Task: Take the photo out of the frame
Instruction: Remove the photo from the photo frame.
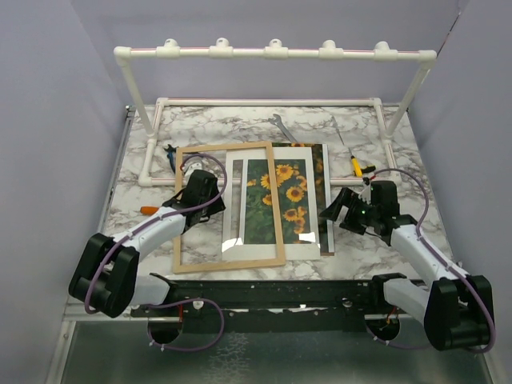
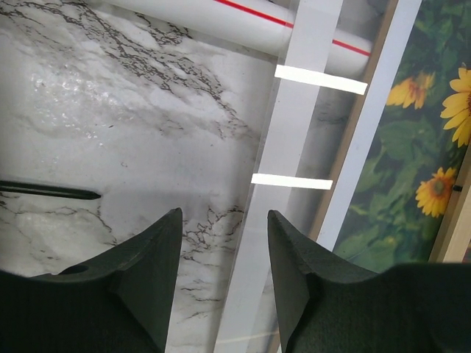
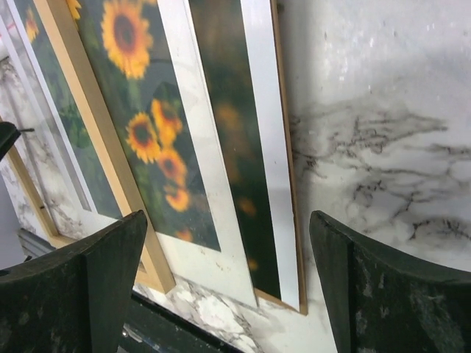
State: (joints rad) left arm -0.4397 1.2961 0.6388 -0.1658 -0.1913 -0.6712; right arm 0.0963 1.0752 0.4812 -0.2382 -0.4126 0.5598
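Sunflowers dot the dark-green photo beneath the wooden frame; left fingers and right fingers spread, empty.

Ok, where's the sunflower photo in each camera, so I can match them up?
Top external: photo mid-table, centre of the picture.
Left wrist: photo along the right edge.
Right wrist: photo upper left, running toward centre.
Shared landmark: the light-wood bar of the frame lying across the sunflowers.

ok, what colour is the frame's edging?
Light natural wood, pale tan. The frame shows best in the top external view.
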